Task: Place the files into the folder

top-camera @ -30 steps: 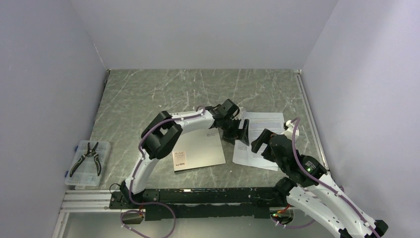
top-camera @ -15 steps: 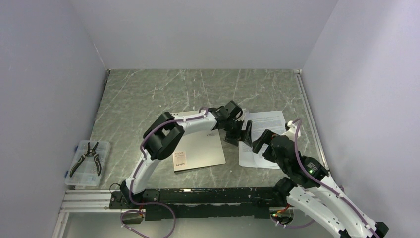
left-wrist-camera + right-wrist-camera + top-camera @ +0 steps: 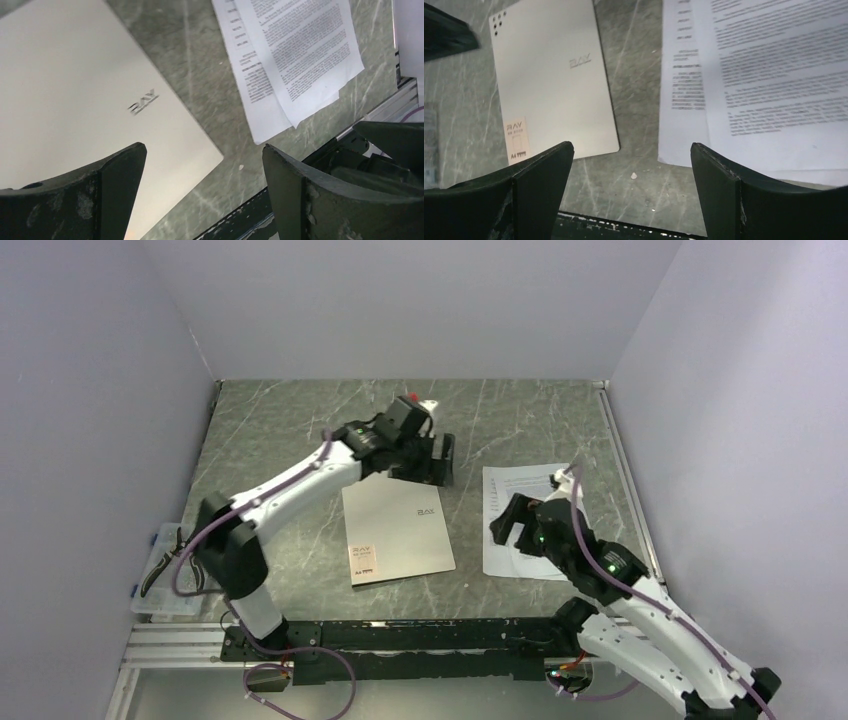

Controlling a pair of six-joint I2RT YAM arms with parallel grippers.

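The folder (image 3: 398, 532) lies shut on the marble table, silver cover up, with a corner label near its front left. To its right lie the files (image 3: 525, 522), white printed sheets stacked a little askew. My left gripper (image 3: 441, 462) hangs open above the folder's far right corner and holds nothing. My right gripper (image 3: 503, 530) hovers open over the files' left edge. In the left wrist view the folder (image 3: 75, 90) and files (image 3: 295, 55) lie beyond the open gripper (image 3: 202, 150). Between the right gripper's (image 3: 631, 147) fingers shows bare table, flanked by folder (image 3: 549, 75) and files (image 3: 764, 75).
A clear plastic box with pliers (image 3: 177, 568) sits at the table's left front edge. A black and aluminium rail (image 3: 400, 632) runs along the near edge. Grey walls close in the left, back and right sides.
My left arm has swung out of the gap between folder and files, back and to the left, past the folder's far edge. The files now lie straighter and slightly further right. The right gripper shifted slightly left.
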